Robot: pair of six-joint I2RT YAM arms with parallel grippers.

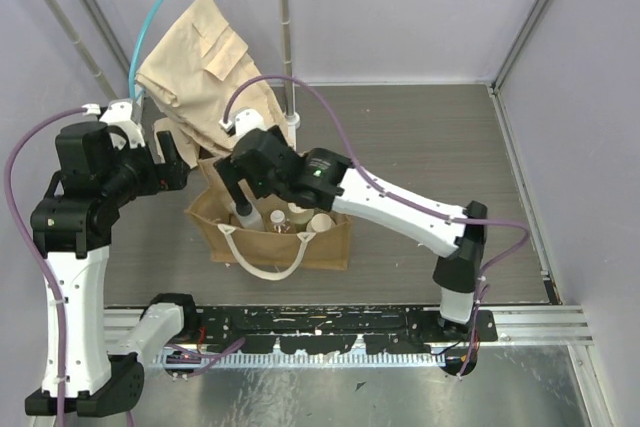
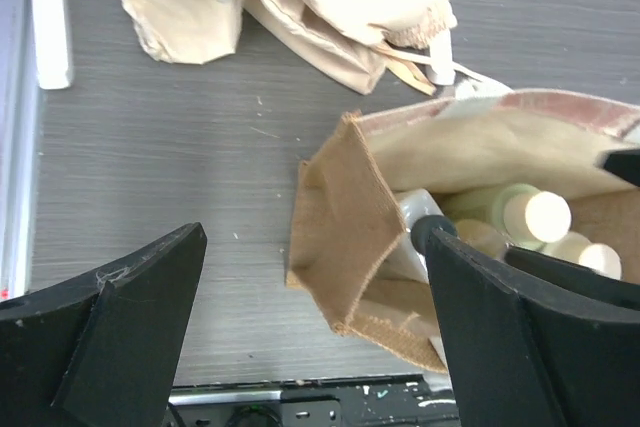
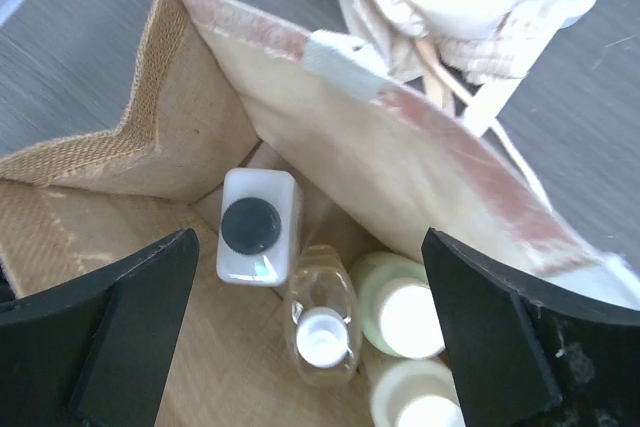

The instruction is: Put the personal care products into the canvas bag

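Tan canvas forms the bag (image 1: 300, 244), standing open on the grey table (image 1: 430, 137). Inside it we see four bottles upright and close together: the flat white bottle (image 3: 256, 228), the amber bottle (image 3: 322, 325), the olive-green bottle (image 3: 400, 307) and the cream-beige bottle (image 3: 420, 402). The right gripper (image 1: 232, 190) hangs over the bag's mouth, fingers spread wide around nothing. The left gripper (image 1: 180, 159), likewise spread, sits just beside the bag's left end. A beige garment (image 1: 200, 57) hangs behind.

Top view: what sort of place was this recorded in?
Most likely a robot test cell, not a real home: plain lilac walls box in a grey tabletop, a clothes rack holds one beige garment, and a metal rail runs along the near edge.
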